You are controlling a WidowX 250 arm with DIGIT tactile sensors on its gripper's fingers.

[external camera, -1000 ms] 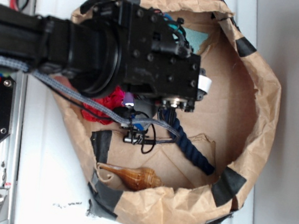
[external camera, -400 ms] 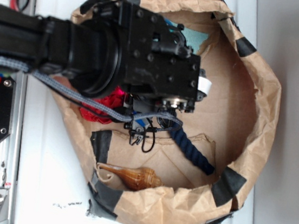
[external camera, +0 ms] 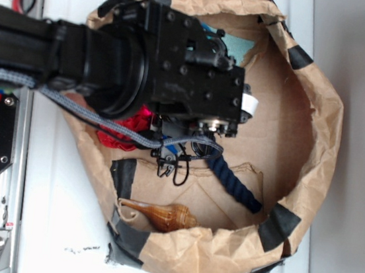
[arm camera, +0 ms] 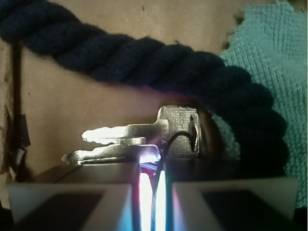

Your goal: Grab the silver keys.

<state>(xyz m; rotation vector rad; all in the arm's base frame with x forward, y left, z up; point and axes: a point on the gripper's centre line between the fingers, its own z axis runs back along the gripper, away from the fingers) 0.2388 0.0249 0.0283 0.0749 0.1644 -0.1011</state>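
Fingers [arm camera: 72, 199] of the gripper [arm camera: 150, 192] stand nearly together, pinching the silver keys [arm camera: 144, 137]; blades run crosswise, beside the dark rope [arm camera: 144, 60].

The keys [arm camera: 144, 139] lie on the floor of the paper bag [external camera: 314, 146], pinched between the gripper's fingers. The rope [arm camera: 144, 62] runs behind the keys. The cloth [arm camera: 269, 62] lies right of the rope. The seashell [external camera: 163, 215] rests against the bag's near wall.
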